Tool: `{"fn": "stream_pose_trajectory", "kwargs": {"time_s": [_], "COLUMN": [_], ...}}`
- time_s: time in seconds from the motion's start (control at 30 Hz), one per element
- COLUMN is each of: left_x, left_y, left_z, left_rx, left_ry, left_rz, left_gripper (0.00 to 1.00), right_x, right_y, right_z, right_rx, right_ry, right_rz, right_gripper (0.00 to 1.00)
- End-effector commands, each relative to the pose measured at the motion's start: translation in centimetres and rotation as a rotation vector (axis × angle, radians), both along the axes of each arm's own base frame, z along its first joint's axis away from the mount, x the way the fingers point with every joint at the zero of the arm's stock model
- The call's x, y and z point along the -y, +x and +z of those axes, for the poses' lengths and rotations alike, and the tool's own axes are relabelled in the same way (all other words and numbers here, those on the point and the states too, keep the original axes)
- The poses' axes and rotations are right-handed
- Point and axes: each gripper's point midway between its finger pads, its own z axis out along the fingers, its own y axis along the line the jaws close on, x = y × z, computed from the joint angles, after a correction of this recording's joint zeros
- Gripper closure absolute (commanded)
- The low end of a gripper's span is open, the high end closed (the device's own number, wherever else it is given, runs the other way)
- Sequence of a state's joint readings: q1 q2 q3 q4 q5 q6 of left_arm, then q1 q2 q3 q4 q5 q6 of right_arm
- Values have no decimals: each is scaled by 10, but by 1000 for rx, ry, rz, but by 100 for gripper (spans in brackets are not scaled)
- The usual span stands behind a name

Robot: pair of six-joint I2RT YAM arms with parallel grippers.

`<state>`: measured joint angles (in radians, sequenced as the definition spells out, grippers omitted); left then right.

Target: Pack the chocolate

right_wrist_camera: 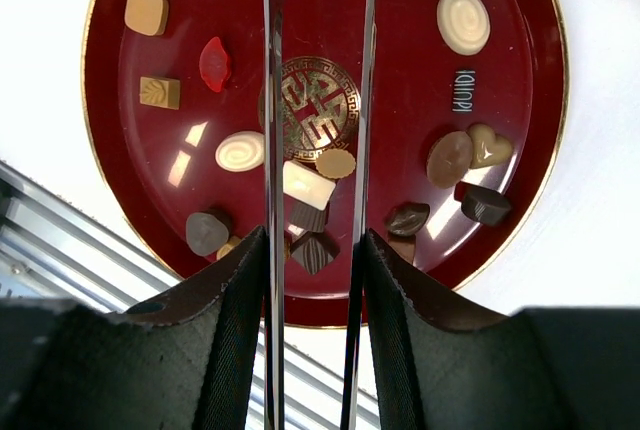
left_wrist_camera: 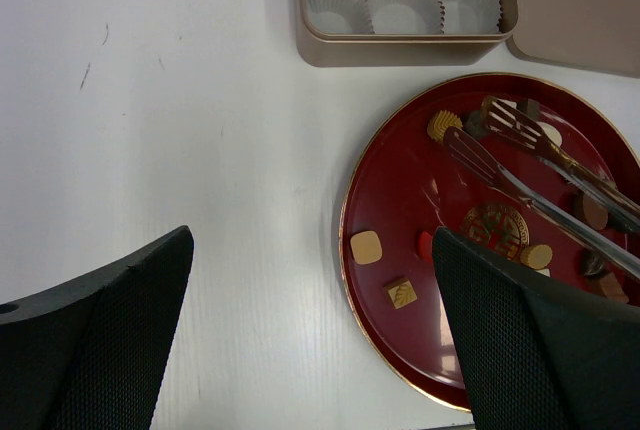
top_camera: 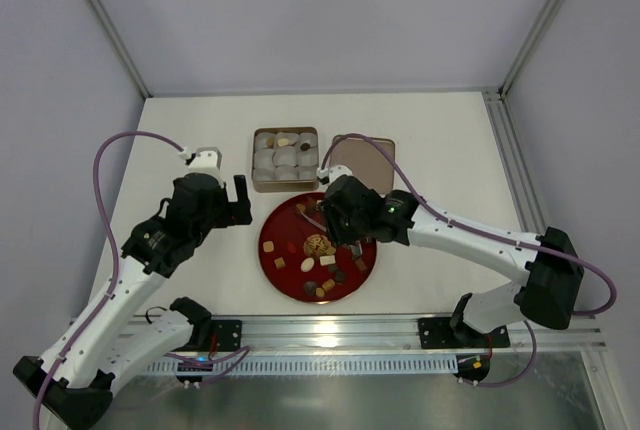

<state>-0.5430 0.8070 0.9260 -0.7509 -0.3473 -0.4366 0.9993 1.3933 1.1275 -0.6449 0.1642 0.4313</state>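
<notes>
Several small chocolates (top_camera: 319, 250) in dark brown, tan, cream and red lie scattered on a red plate (top_camera: 268, 250). My right gripper (top_camera: 335, 212) hovers over the plate, shut on the arms of metal tongs (right_wrist_camera: 272, 100). The tongs stand apart with nothing between them, and their tips (left_wrist_camera: 500, 120) are near the plate's far edge. In the right wrist view, chocolates (right_wrist_camera: 463, 21) lie to both sides of the tongs on the plate (right_wrist_camera: 400, 80). My left gripper (top_camera: 232, 200) is open and empty over bare table left of the plate (left_wrist_camera: 400, 200).
A gold tin (top_camera: 285, 160) with white paper cups stands behind the plate, with a few sweets (top_camera: 284, 140) in its back row. Its lid (top_camera: 372, 155) lies to its right. A metal rail runs along the table's near edge.
</notes>
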Motion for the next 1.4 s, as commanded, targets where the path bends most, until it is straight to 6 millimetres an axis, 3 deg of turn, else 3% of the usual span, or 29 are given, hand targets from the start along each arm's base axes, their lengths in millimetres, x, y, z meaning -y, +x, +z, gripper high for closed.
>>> {"fn": "stream_pose_trajectory", "kwargs": {"time_s": [0.0,0.77,1.37], "left_x": [1,2,2], "left_y": [5,6,6], "left_z": [7,5,6], "left_rx": [37,29,31], "left_ry": [-12,-6,-8], "left_rz": [4,3,2], "left_gripper": [0,0,0], "right_x": [-17,-24,-36], "right_y": [14,25,18], "right_z": [9,-5,-5], "right_rx": [57,77,49], "right_ry": [30,-48,-30], "right_rz": [22,20,73], "right_gripper": [57,57,57]}}
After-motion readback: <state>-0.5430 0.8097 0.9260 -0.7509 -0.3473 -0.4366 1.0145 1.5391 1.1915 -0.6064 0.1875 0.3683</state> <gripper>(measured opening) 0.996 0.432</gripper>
